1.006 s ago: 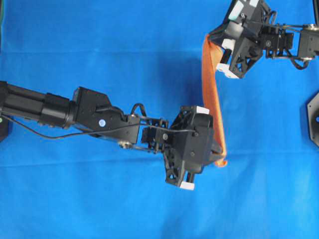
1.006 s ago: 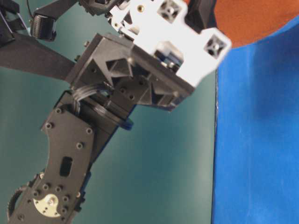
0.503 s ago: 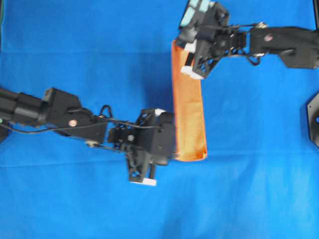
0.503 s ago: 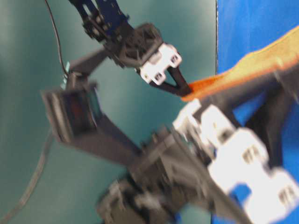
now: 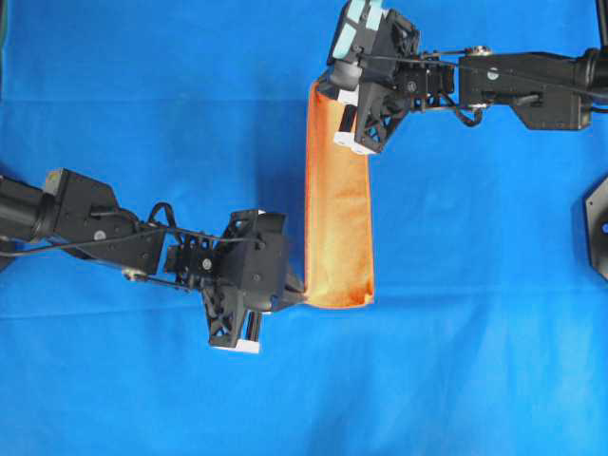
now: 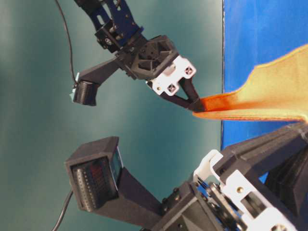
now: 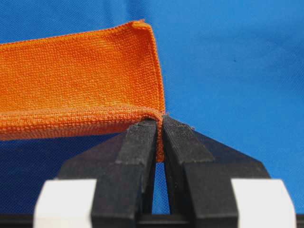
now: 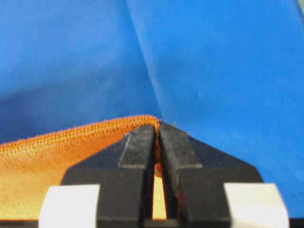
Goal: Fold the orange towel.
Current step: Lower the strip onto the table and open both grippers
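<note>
the towel [image 5: 338, 204] hangs stretched as a long strip over the blue cloth [image 5: 142, 114], the left gripper [image 5: 296, 288] pinching its near corner, the right gripper [image 5: 334, 95] pinching its far corner.

A robot lab or test rig: the whole surface [image 5: 494, 380] is draped in a plain blue cloth [image 5: 142, 399], two black robot arms with wrist cameras reach in from the left and right edges of the overhead frame, and a bare teal backdrop [image 6: 38, 120] fills the table-level view.
</note>
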